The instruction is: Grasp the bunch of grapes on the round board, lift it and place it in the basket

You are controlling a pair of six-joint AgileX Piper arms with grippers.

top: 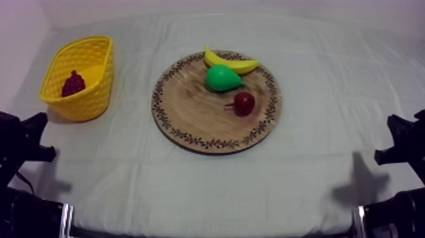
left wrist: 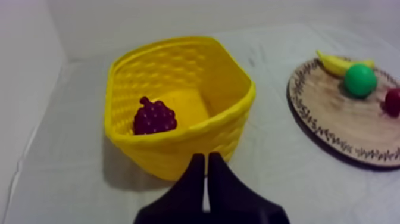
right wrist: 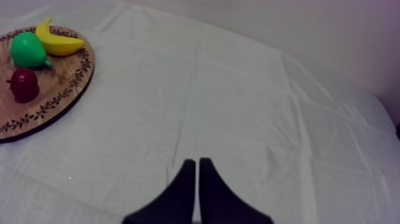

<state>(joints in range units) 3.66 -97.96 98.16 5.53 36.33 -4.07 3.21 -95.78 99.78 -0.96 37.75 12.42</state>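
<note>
Left gripper (left wrist: 206, 156): fingers pressed together into a narrow wedge with nothing between them, hanging low over the cloth (left wrist: 286, 179). Just ahead of its tips stands the yellow basket (left wrist: 161, 152), with its near wall facing the gripper. The bunch of grapes (left wrist: 153, 117) lies inside on the basket floor, ahead and slightly to the gripper's left. Farther ahead and to the gripper's right, apart from the basket, the wooden board (left wrist: 345, 122) lies flat on the cloth. It carries a small red fruit (left wrist: 393, 101), then a pear (left wrist: 360, 80), and farthest a banana (left wrist: 342, 62).

Right gripper (right wrist: 196, 161): likewise closed to a narrow wedge on nothing, hanging over bare cloth. The board lies ahead and well to its left, with the three fruits on it.

Surface: the cloth is grey-white and covers the whole table. Straight fold lines run away from each gripper, others cross them, and soft wrinkles show near the basket. Faint shadows of the arms fall on the cloth close to them.

Room: beyond the far edge of the table rises a plain pale wall (right wrist: 309, 30).
</note>
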